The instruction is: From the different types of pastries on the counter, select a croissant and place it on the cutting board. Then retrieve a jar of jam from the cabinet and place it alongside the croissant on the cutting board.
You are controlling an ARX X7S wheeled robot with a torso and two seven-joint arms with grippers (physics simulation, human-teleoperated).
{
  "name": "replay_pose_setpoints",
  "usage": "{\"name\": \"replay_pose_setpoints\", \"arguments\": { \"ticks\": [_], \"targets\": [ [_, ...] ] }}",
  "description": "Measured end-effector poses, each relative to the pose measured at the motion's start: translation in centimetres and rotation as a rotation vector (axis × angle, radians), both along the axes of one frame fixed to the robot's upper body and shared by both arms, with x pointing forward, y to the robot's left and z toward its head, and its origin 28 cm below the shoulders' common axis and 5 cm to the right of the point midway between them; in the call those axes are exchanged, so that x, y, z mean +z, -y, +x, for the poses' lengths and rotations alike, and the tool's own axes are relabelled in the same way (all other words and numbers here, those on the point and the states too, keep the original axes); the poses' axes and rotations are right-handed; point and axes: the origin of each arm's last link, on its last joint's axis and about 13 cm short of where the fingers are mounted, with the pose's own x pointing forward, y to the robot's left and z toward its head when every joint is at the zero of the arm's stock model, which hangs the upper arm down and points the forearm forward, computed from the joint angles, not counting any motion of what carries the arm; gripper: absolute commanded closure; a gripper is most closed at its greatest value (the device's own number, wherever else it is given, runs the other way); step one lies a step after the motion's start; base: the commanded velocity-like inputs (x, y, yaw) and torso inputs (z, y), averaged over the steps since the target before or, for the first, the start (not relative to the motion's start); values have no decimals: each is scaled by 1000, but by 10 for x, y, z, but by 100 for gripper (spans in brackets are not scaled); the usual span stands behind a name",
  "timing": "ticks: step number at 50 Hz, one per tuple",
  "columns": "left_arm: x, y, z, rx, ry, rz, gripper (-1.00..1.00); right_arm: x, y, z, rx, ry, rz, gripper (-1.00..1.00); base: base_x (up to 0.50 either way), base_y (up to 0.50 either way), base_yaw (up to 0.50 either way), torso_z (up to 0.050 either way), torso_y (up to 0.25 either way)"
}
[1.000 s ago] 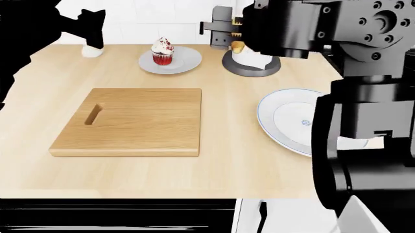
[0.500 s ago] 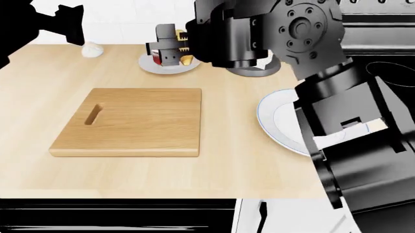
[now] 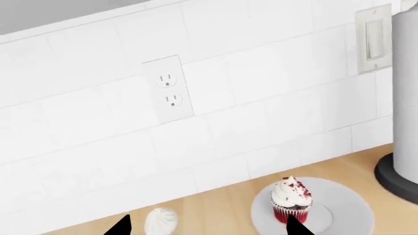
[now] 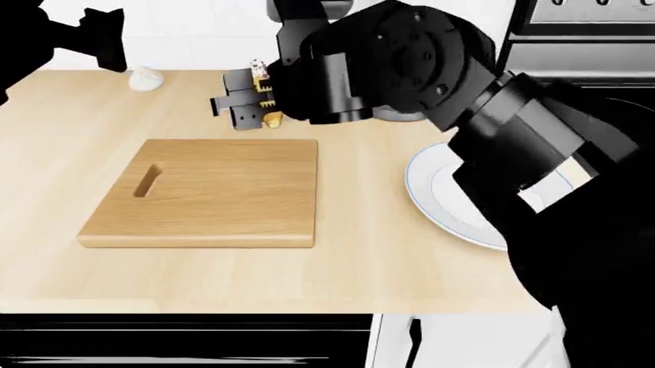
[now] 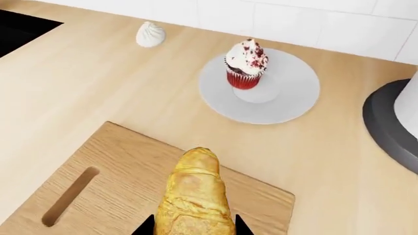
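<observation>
White tiles, one outlet (image 3: 169, 89) and one switch (image 3: 374, 40) fill the left wrist view; below sit one bun (image 3: 160, 220) and one cupcake (image 3: 291, 200) on a grey plate (image 3: 346, 215). Left gripper's (image 3: 205, 227) opening cannot be told

Head view: right arm (image 4: 409, 65) blocks the cupcake; right gripper (image 4: 245, 107) hangs near the board's (image 4: 205, 192) far edge

Right wrist view: its tips clamp one croissant (image 5: 194, 196), seemingly above the board

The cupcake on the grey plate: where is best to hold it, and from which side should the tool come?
Grip the cupcake low, on its red ridged case, coming in level from the open counter side. It stands upright on its plate; the white frosting on top is soft and tapers, so a top grip would probably slip or crush it. The wall is close behind it.
</observation>
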Motion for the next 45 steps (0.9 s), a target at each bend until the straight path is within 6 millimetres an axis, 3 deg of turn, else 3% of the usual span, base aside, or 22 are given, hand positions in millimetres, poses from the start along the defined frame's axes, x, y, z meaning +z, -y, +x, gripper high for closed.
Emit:
{"name": "replay_pose_setpoints", "arguments": {
  "ticks": [45],
  "targets": [
    [-5, -1, 3, 7, -15, 5, -100, -37, 3, 5, 5, -140, -83, 100, 0, 0, 0, 0, 0]
  ]
}}
